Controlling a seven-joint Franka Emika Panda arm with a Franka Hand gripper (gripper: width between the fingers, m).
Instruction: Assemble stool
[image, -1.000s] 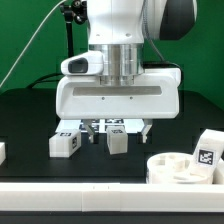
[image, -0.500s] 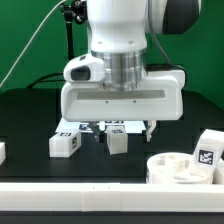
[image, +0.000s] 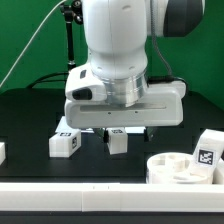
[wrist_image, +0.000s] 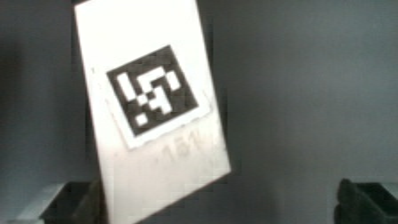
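Gripper (image: 126, 134): white-bodied, pointing down over the black table (image: 30, 120), its two dark fingers (wrist_image: 365, 198) spread apart and gripping nothing. Leg (image: 118, 143): short white block standing on the table between the spread fingers. In the wrist view it lies slanted, one flat white face bearing a black-and-white square tag (wrist_image: 157, 90). It sits closer to one finger, and a plain dark gap separates it from the other. Second leg (image: 67, 143): white, tagged, just beside the gripper toward the exterior view's left. Seat (image: 160, 170): low round white ring, apart from the gripper toward the exterior view's right and nearer the camera. Third leg (image: 210, 148): white, tagged, resting in the seat at its right side, well apart from the gripper. Border rail (image: 60, 190): long, white, along the table's near edge.
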